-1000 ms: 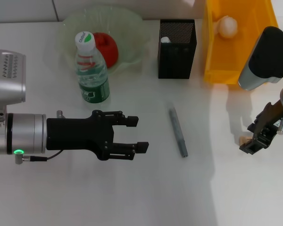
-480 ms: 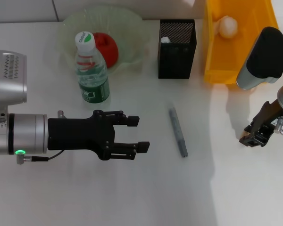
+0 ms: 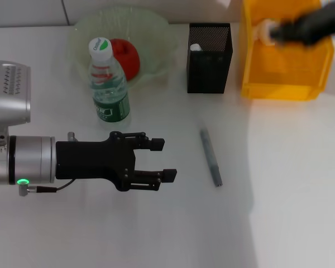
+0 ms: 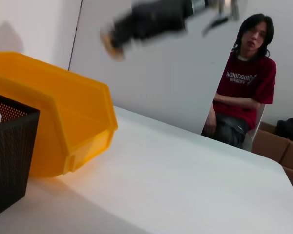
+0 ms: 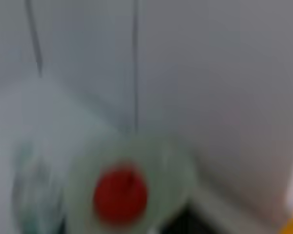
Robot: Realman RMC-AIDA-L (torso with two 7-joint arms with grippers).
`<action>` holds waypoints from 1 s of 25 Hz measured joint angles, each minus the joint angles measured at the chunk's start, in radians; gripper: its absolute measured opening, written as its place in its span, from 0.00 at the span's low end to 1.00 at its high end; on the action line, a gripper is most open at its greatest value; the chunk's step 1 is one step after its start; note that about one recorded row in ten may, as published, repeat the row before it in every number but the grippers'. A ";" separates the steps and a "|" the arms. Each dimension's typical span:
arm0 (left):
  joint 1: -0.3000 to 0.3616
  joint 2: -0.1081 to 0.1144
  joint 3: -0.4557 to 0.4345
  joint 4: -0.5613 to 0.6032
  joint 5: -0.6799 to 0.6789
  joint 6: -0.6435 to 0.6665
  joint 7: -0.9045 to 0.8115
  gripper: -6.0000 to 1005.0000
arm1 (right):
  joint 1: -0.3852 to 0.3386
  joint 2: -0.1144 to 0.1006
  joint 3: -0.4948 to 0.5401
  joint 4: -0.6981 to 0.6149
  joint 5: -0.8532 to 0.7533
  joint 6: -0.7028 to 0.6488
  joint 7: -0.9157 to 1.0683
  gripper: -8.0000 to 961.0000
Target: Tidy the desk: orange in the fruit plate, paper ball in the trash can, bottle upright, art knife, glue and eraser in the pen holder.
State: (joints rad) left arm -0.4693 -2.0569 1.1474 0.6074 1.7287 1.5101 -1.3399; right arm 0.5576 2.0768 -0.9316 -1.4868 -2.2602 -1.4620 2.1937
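The eraser [image 4: 106,43] sits pinched in the right tool [image 4: 118,35], up over the yellow bin [image 3: 285,56]. The orange [image 3: 125,56] lies in the green bowl [image 3: 156,33]. The left tool [image 3: 156,159] hovers spread above the worktop [image 3: 279,184].

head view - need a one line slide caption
Left gripper open over the desk; bottle upright, orange in fruit plate, grey stick still out.

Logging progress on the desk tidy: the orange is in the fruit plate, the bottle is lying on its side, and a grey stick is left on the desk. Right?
Not quite: the head view shows the bottle standing upright beside the fruit plate, not lying down. The orange is in the plate, and the grey stick lies on the desk.
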 joint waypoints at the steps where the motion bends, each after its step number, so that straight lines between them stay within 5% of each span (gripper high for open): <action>1: 0.000 0.000 0.000 0.000 0.000 0.000 0.000 0.77 | 0.008 -0.007 0.051 0.043 0.086 0.046 -0.032 0.31; 3: 0.000 0.000 0.000 0.000 0.000 0.001 0.001 0.77 | 0.023 -0.020 0.096 0.112 0.171 0.091 -0.065 0.32; 4: 0.000 0.000 0.000 0.000 0.000 0.002 0.001 0.77 | 0.056 -0.050 0.127 0.260 0.271 0.131 -0.108 0.32; 5: 0.000 0.000 0.000 0.000 0.000 0.003 0.001 0.77 | 0.056 -0.050 0.127 0.260 0.271 0.131 -0.108 0.32; 9: 0.000 -0.002 0.001 0.000 0.000 0.008 -0.002 0.77 | 0.167 -0.137 0.136 0.677 0.428 0.186 -0.228 0.34; 10: 0.000 -0.003 0.001 0.000 0.000 0.012 -0.003 0.77 | 0.183 -0.143 0.136 0.733 0.435 0.202 -0.246 0.34; 14: -0.001 -0.004 0.001 0.001 -0.001 0.024 -0.005 0.77 | 0.232 -0.140 0.129 0.847 0.439 0.278 -0.322 0.36; 25: -0.007 -0.005 0.000 0.003 -0.004 0.033 -0.006 0.77 | 0.272 -0.112 0.097 0.896 0.417 0.347 -0.342 0.40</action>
State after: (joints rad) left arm -0.4767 -2.0617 1.1473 0.6107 1.7251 1.5429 -1.3459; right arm 0.8295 1.9651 -0.8347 -0.5910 -1.8429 -1.1146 1.8517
